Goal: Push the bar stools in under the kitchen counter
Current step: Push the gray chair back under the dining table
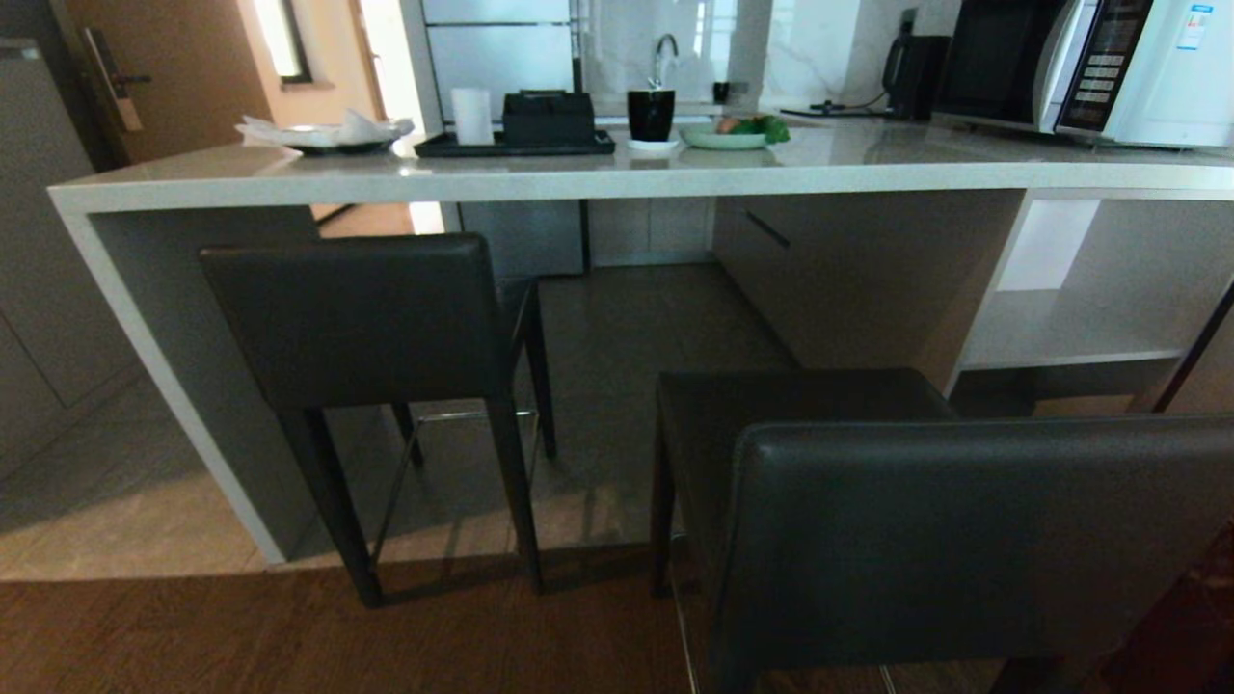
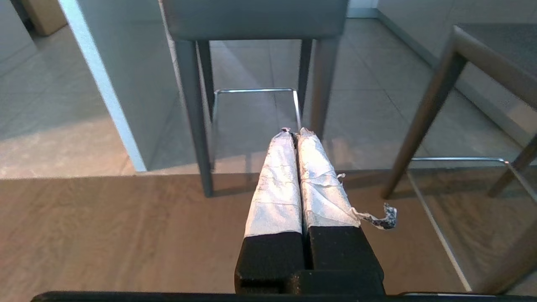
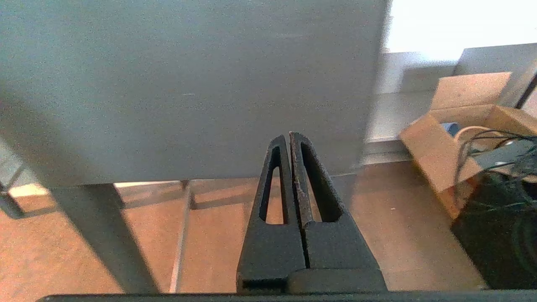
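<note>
Both grippers, left gripper (image 2: 293, 131) and right gripper (image 3: 288, 136), pinched shut, empty; nearer stool (image 1: 964, 540) stands out from the counter (image 1: 578, 178) — needs pushing next.

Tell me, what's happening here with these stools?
A robot faces the kitchen counter, meant to push two bar stools under it. The left stool is already partly under the slab; the right stool stands out on the wood floor, close to the robot. Neither is being touched: the left tool and right tool are shut, holding nothing.
</note>
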Tool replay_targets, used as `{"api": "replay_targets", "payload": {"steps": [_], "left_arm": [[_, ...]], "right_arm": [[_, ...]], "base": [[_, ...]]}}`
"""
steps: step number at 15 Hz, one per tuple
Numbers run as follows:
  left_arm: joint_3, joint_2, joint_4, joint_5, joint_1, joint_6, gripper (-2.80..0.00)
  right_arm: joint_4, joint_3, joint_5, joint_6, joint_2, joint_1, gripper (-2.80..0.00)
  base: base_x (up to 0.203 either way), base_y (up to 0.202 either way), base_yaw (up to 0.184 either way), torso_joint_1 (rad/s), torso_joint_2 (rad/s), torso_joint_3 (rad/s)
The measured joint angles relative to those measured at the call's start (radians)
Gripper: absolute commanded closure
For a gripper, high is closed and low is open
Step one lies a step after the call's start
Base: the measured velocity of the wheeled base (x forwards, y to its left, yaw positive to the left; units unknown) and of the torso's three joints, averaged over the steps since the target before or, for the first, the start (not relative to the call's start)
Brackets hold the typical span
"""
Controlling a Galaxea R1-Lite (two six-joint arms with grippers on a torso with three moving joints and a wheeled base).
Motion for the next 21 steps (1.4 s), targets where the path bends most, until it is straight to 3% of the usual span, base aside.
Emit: {"api": "replay_targets", "payload": {"steps": [15, 21], "left_arm": [[0.0, 0.0, 0.0, 0.0, 0.0, 0.0, 0.0], [0.0, 0.0, 0.0, 0.0, 0.001, 0.0, 0.0]], "right_arm": [[-0.001, 0.0, 0.0, 0.0, 0.0, 0.0, 0.0], [0.001, 0.0, 0.0, -0.005, 0.0, 0.0, 0.0]], "base": [[0.0, -0.194, 0.002, 0.003, 0.0, 0.002], [0.0, -0.034, -0.002, 0.001, 0.0, 0.001]]}}
